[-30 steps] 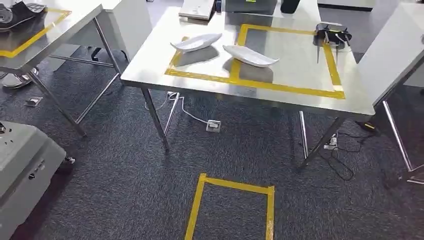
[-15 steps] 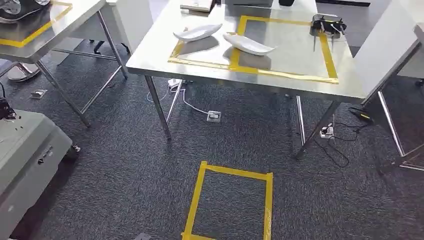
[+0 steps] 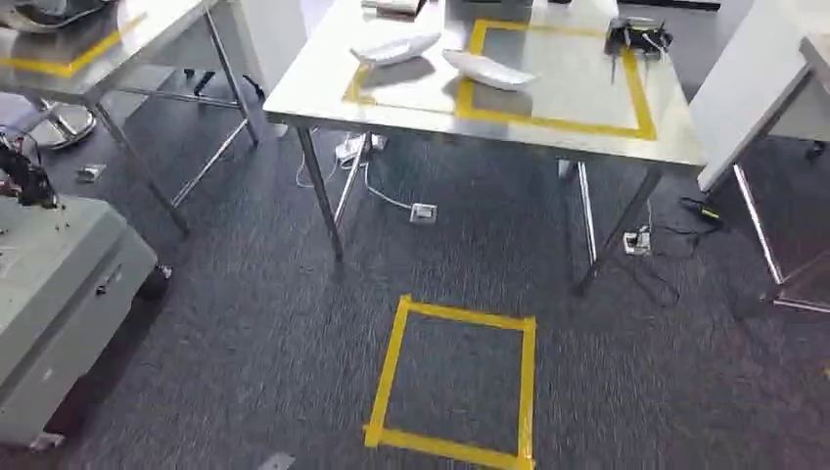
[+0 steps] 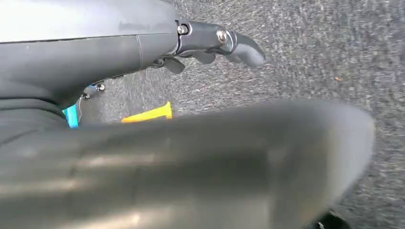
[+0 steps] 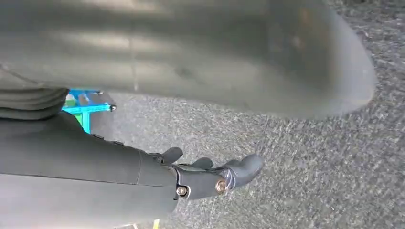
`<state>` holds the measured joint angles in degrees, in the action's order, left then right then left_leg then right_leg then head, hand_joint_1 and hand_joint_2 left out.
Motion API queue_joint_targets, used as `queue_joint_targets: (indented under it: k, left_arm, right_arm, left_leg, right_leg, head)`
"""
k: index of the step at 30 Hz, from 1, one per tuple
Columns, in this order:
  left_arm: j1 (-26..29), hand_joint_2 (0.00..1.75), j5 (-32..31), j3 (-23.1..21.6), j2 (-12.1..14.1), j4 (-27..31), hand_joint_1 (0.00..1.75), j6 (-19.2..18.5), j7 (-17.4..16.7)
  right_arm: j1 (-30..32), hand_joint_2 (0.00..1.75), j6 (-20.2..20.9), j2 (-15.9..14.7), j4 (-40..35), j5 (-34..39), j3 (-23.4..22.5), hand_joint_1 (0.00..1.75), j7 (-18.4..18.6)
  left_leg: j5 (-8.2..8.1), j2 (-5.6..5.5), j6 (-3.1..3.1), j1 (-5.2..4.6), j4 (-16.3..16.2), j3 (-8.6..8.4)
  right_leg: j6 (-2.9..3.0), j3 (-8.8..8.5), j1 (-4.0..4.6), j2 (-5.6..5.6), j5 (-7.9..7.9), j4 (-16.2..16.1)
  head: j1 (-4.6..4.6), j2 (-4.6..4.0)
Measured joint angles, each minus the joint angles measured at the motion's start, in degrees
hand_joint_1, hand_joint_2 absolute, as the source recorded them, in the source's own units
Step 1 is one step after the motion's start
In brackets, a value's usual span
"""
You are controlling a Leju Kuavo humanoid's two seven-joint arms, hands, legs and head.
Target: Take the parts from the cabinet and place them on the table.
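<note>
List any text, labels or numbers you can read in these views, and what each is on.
None can be read.
The steel table carries only plain yellow tape, no lettering.
The white parts show no markings.
The grey cabinet shows no legible label.
The floor socket is too small to read.

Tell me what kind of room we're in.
Likely a robot test lab: steel-topped table marked with yellow tape outlines, a yellow tape square on grey carpet, loose cables and floor sockets.

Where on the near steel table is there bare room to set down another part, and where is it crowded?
Free: the right taped rectangle, between the white part and the black tool, and the table front edge. Crowded: the left rectangle, where another white part lies.
</note>
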<state>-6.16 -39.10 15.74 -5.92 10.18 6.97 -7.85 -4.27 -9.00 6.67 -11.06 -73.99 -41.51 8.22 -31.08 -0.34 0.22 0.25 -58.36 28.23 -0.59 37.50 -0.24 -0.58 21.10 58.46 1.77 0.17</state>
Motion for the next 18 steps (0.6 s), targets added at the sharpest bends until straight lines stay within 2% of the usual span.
queue_joint_targets:
  k: [1,2,3,4,5,6,7,8,9,10,11,12,14,15,16,17,18]
  left_arm:
    - [-0.1,0.0,-0.2,0.0,-0.1,-0.1,0.0,0.1,-0.1]
    - [0.0,0.0,-0.4,0.0,0.0,-0.1,0.0,0.3,-0.2]
    - [0.1,0.0,-0.5,0.0,0.1,-0.1,0.0,0.5,-0.4]
    - [0.3,0.0,-0.5,0.0,0.1,-0.1,0.0,0.5,-0.4]
    - [0.3,0.0,-0.5,0.1,0.1,-0.1,0.0,0.5,-0.4]
    - [0.3,0.0,-0.4,0.2,0.1,-0.1,0.0,0.5,-0.2]
    - [0.3,0.0,-0.4,0.4,0.1,-0.1,0.0,0.5,0.2]
    - [0.2,0.0,-0.4,0.4,0.1,-0.1,0.0,0.5,0.3]
    - [0.1,0.0,-0.4,0.5,0.1,-0.1,0.0,0.5,0.5]
    - [-0.1,0.0,-0.4,0.5,0.1,-0.1,0.0,0.5,0.6]
    - [-0.2,0.0,-0.4,0.5,0.0,0.0,0.0,0.5,0.7]
    - [-0.4,0.0,-0.4,0.6,0.0,0.0,0.0,0.5,0.7]
    - [-0.8,0.0,-0.6,0.7,0.0,0.0,0.0,0.5,0.7]
    - [-0.8,0.0,-0.7,0.7,-0.1,0.0,0.0,0.5,0.5]
    - [-0.8,0.0,-0.9,0.8,-0.1,-0.1,0.0,0.5,0.3]
    - [-0.7,0.0,-0.9,0.8,-0.1,-0.1,0.0,0.4,0.2]
    - [-0.7,0.0,-0.9,0.8,-0.1,-0.1,0.0,0.4,-0.1]
  right_arm:
    - [0.1,0.0,0.0,-0.2,0.0,0.0,0.0,0.0,-0.1]
    - [0.1,0.0,-0.1,-0.2,0.0,0.0,0.0,0.0,-0.1]
    - [0.3,0.0,-0.1,-0.2,0.0,0.1,0.0,0.0,-0.1]
    - [0.3,0.0,-0.1,-0.2,0.0,0.1,0.0,0.0,-0.1]
    - [0.2,0.0,-0.2,-0.2,0.0,0.1,0.0,0.0,-0.1]
    - [0.2,0.0,-0.2,-0.3,0.0,0.0,0.0,0.0,0.0]
    - [0.1,0.0,-0.2,-0.4,0.0,-0.1,0.0,0.0,0.2]
    - [0.1,0.0,-0.2,-0.5,0.0,-0.1,0.0,0.0,0.3]
    - [0.1,0.0,-0.2,-0.6,0.0,-0.1,0.0,0.0,0.3]
    - [-0.1,0.0,-0.2,-0.7,0.0,-0.2,0.0,0.0,0.3]
    - [-0.4,0.0,-0.2,-0.9,0.0,-0.3,0.0,0.0,0.2]
    - [-0.7,0.0,-0.4,-1.0,0.0,-0.2,0.0,0.0,0.1]
    - [-0.9,0.0,-0.8,-1.0,0.0,0.1,0.0,0.0,-0.1]
    - [-1.0,0.0,-0.9,-1.0,0.0,0.2,-0.1,0.0,-0.2]
    - [-1.1,0.0,-0.9,-1.0,0.0,0.3,-0.1,0.0,-0.3]
    - [-1.2,0.0,-1.0,-1.0,0.0,0.3,-0.1,0.0,-0.3]
    - [-1.2,0.0,-1.1,-1.0,0.0,0.4,-0.2,0.0,-0.3]
  left_leg:
    - [0.82,0.41,0.63,0.25,0.1,0.7]
    - [1.66,0.39,1.21,0.25,0.1,1.78]
    - [2.42,0.45,1.34,0.24,0.1,2.77]
    - [3.2,0.47,1.39,0.14,0.1,3.36]
    - [4.05,0.55,1.44,0.06,0.0,4.49]
    - [4.91,0.56,1.38,0.02,-0.1,5.56]
    - [5.67,0.58,1.26,0.0,-0.3,6.73]
    - [6.29,0.59,1.15,0.01,-0.5,7.72]
    - [6.92,0.6,1.0,0.01,-0.7,8.65]
    - [7.63,0.53,0.74,0.01,-0.9,9.41]
    - [8.19,0.51,0.41,-0.03,-1.0,9.85]
    - [8.67,0.6,0.01,-0.05,-1.0,9.86]
    - [10.01,0.72,-0.73,0.21,-0.3,9.61]
    - [10.79,0.66,-1.27,0.16,0.2,9.65]
    - [10.23,0.56,-1.5,0.37,-0.2,9.95]
    - [7.19,0.38,-1.81,0.28,-1.5,10.66]
    - [2.96,0.34,-2.07,0.33,-4.7,11.56]
  right_leg:
    - [-0.24,0.58,-0.32,0.27,1.17,0.5]
    - [-0.49,1.53,-0.29,0.33,5.18,2.7]
    - [-0.71,2.39,-0.37,0.35,9.4,6.3]
    - [-0.87,3.21,-0.39,0.36,12.59,10.5]
    - [-0.92,3.79,-0.36,0.41,14.58,14.7]
    - [-0.9,3.75,-0.36,0.44,14.41,17.4]
    - [-0.82,2.72,-0.34,0.47,12.62,18.0]
    - [-0.69,0.54,-0.34,0.47,10.26,16.3]
    - [-0.51,-2.81,-0.34,0.47,8.21,12.5]
    - [-0.18,-7.6,-0.3,0.51,8.05,6.4]
    - [0.3,-10.96,-0.06,0.57,11.25,0.6]
    - [0.41,-12.2,0.19,0.58,11.82,-1.6]
    - [0.94,-11.14,0.62,0.63,11.06,-1.2]
    - [1.55,-10.74,0.61,0.6,10.29,-1.5]
    - [2.08,-10.27,0.03,0.13,9.15,-2.0]
    - [2.64,-9.5,0.0,0.15,8.39,-2.1]
    - [2.87,-8.59,-0.01,0.08,7.64,-2.1]
  head:
    - [0.13,0.0]
    - [-0.09,0.0]
    - [-0.24,0.0]
    - [-0.26,0.0]
    - [-0.28,0.0]
    - [-0.29,0.0]
    - [-0.28,0.0]
    - [-0.31,0.0]
    - [-0.31,0.0]
    - [-0.33,0.0]
    - [-0.33,0.0]
    - [-0.17,0.0]
    - [-0.61,0.0]
    - [-0.63,0.0]
    - [-0.68,0.0]
    - [-0.61,0.0]
    - [-0.31,0.0]
